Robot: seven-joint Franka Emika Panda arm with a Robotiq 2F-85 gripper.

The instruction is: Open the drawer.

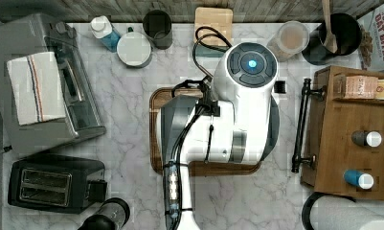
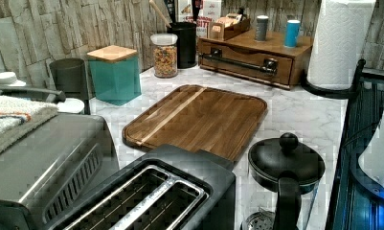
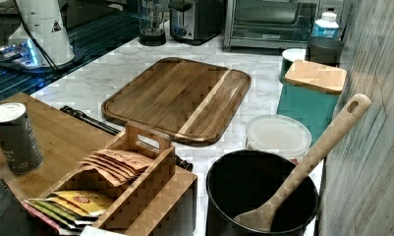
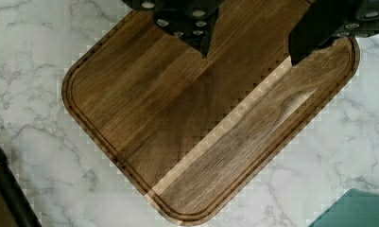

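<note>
A: While the gripper [image 4: 251,47] hangs open and empty over the board [image 4: 196,123], what worries you?

B: It's high up, with a clear gap between the fingers [image 4: 314,33], and the drawer [image 2: 247,60] sits well apart, shut, at the counter's edge on the top view's right. The reach sideways is the risk.

A: Because of the handle [image 1: 300,125]?

B: Yes. It's a thin, round black metal bar on two posts, close to the wooden front. Come in skewed and a finger could hit a post or slip off smooth metal.

A: And the box itself?

B: Brown wood, wide and shallow, loose on slick marble [image 1: 127,100]. A hard pull may drag it all, tipping the shakers [image 2: 262,27] and the packet caddy [image 3: 130,182] on top.

A: The board?

B: Dark, rounded, grooved, with one pale stripe. Dip low and the fingers would scrape it.
</note>
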